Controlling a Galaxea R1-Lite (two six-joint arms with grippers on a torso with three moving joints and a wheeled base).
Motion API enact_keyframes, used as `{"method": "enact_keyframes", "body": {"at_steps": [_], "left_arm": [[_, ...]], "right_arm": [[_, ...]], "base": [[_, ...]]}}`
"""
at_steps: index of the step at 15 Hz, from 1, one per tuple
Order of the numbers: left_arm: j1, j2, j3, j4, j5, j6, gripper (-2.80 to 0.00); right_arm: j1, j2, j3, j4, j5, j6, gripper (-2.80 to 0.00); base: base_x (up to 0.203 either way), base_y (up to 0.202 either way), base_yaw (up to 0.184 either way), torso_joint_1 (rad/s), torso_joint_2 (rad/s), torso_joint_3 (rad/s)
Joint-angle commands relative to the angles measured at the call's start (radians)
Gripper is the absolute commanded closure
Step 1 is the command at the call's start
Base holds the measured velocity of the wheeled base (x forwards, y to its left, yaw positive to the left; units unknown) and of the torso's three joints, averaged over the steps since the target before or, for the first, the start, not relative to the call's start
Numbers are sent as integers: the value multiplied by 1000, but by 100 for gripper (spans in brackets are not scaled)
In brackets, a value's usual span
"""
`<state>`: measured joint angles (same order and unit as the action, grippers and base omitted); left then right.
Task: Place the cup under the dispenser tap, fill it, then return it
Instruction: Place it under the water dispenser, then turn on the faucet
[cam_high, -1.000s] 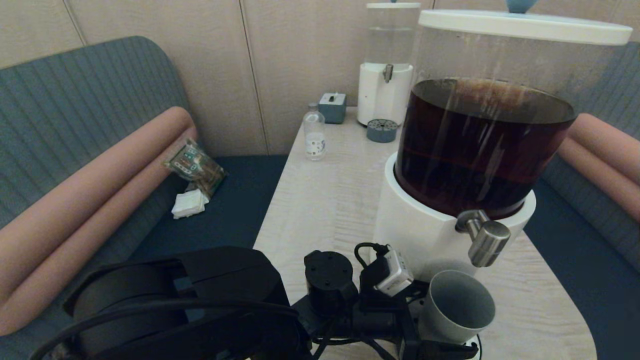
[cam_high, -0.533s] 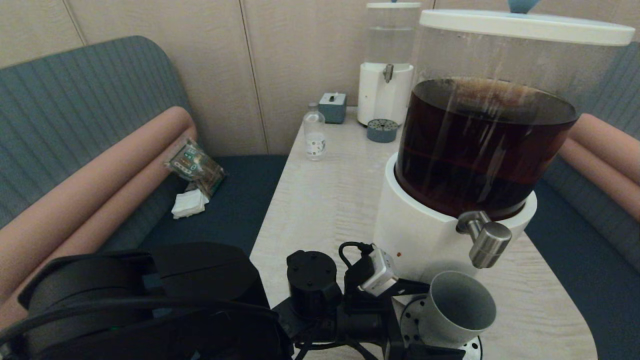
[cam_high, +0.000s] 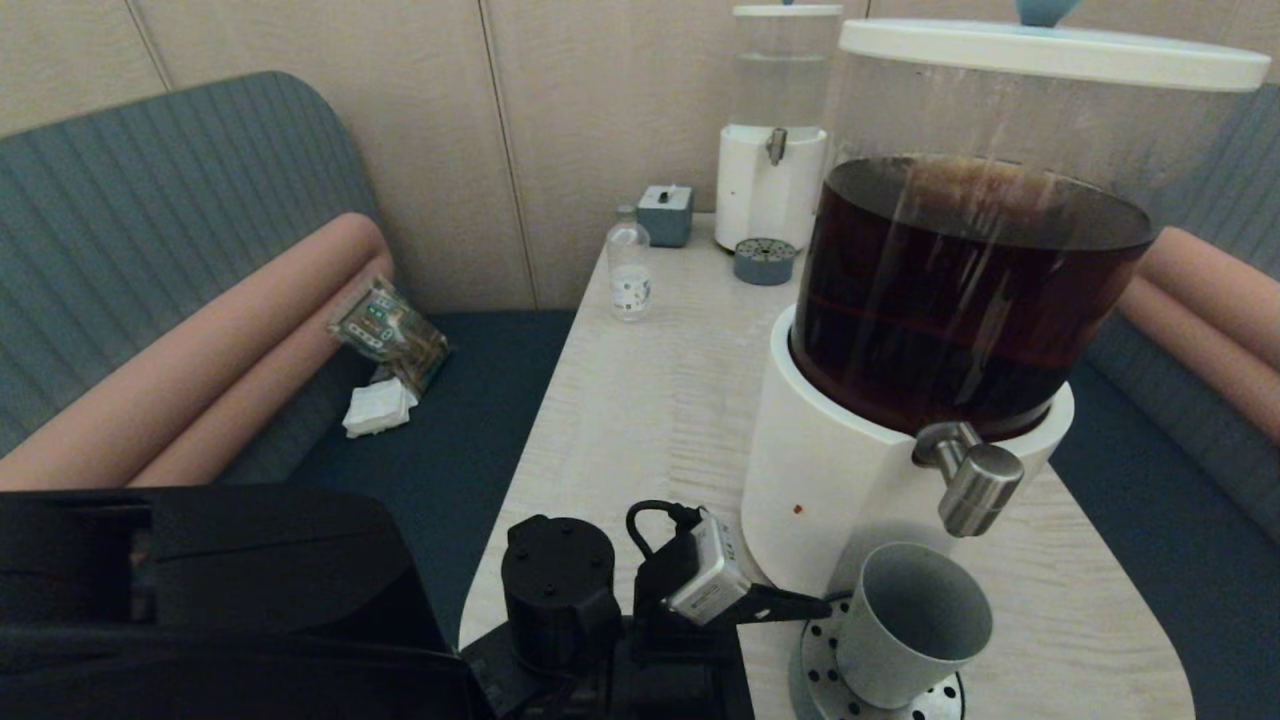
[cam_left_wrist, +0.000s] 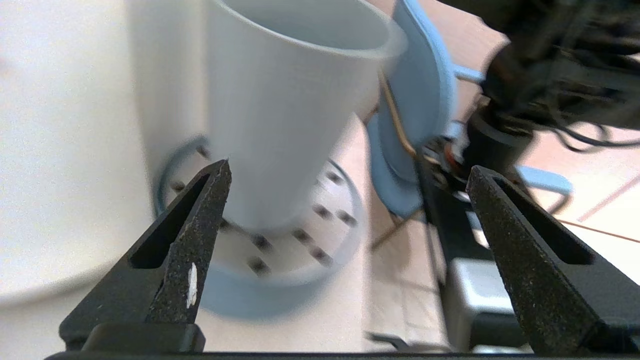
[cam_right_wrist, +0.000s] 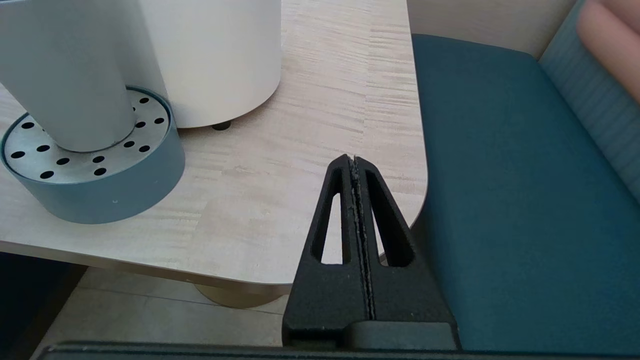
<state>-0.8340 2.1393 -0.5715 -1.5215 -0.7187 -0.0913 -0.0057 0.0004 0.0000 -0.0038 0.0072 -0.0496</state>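
While the cup stands free, the left gripper (jaws wide, empty) sits just beside it.

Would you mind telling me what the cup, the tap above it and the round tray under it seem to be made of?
The cup: matte grey, opaque, no glare; probably plastic or ceramic. The dispenser tap: brushed metal, likely steel, with soft streaked highlights. The drip tray: a perforated silvery, metal-looking plate in a blue-grey matte rim that looks like plastic.
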Motion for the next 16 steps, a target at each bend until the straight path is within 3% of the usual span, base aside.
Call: {"method": "enact_keyframes", "body": {"at_steps": [1, 4, 10, 11, 13, 16], "left_arm": [[9, -85, 71, -9, -6, -2, -280], [73, -228, 196, -9, -9, -2, -280], [332, -524, 382, -9, -10, -21, -280], [356, -552, 393, -9, -6, -28, 0], [389, -583, 392, -9, 64, -62, 0], [393, -619, 357, -9, 305, -107, 0]], "right_arm": [[0, -3, 9, -1, 0, -1, 0], [0, -3, 9, -1, 0, -1, 0], [0, -3, 9, -1, 0, -1, 0], [0, -3, 9, -1, 0, -1, 0], [0, -3, 9, -1, 0, -1, 0], [0, -3, 9, -1, 0, -1, 0]], "base": [[0, 0, 0, 0, 0, 0], [0, 0, 0, 0, 0, 0], [0, 0, 0, 0, 0, 0], [0, 0, 0, 0, 0, 0], [0, 0, 0, 0, 0, 0], [0, 0, 0, 0, 0, 0]]}}
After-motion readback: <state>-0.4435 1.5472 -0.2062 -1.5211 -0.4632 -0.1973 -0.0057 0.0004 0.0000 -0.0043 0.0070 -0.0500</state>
